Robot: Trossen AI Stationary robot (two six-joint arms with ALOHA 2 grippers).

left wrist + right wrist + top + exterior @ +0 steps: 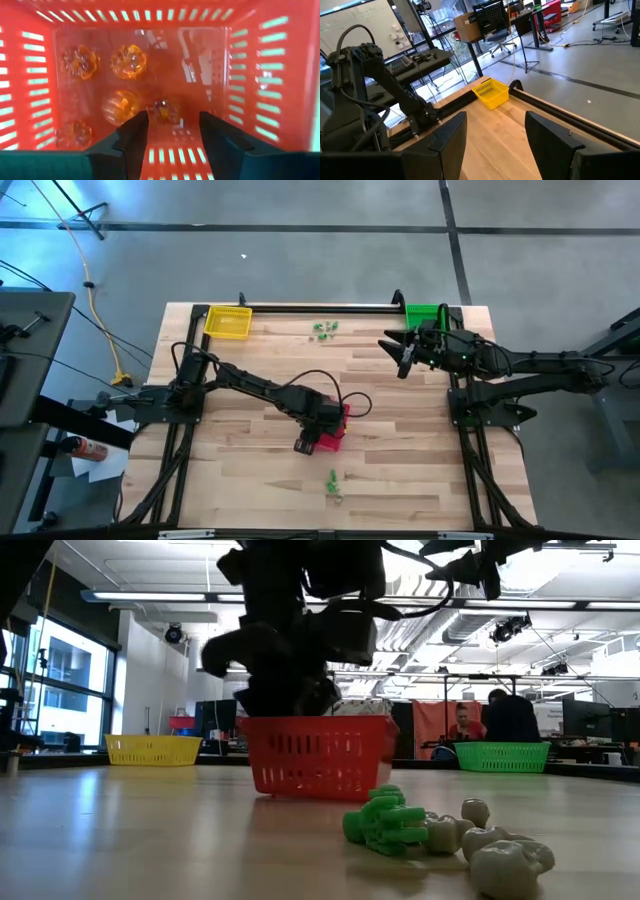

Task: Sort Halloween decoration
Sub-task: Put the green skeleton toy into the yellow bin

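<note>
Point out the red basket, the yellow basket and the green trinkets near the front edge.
red basket (pixel 315 755), low view, front wall.
yellow basket (pixel 228 323), high view, mesh floor.
green trinkets (pixel 383 822), low view, middle of the green piece.

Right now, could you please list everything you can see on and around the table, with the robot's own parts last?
Red basket: one, mid-table, under the left hand.
Orange trinkets: at least five, translucent, on the red basket's floor.
Yellow basket: one, far left corner.
Green basket: one, far right corner, partly behind the right arm.
Green trinkets, far edge: small cluster, between the yellow and green baskets.
Green and pale trinkets, near edge: small cluster.
People: two, in the room behind.
Left hand: over the red basket, fingers apart, empty.
Right hand: raised beside the green basket, open, empty.
</note>
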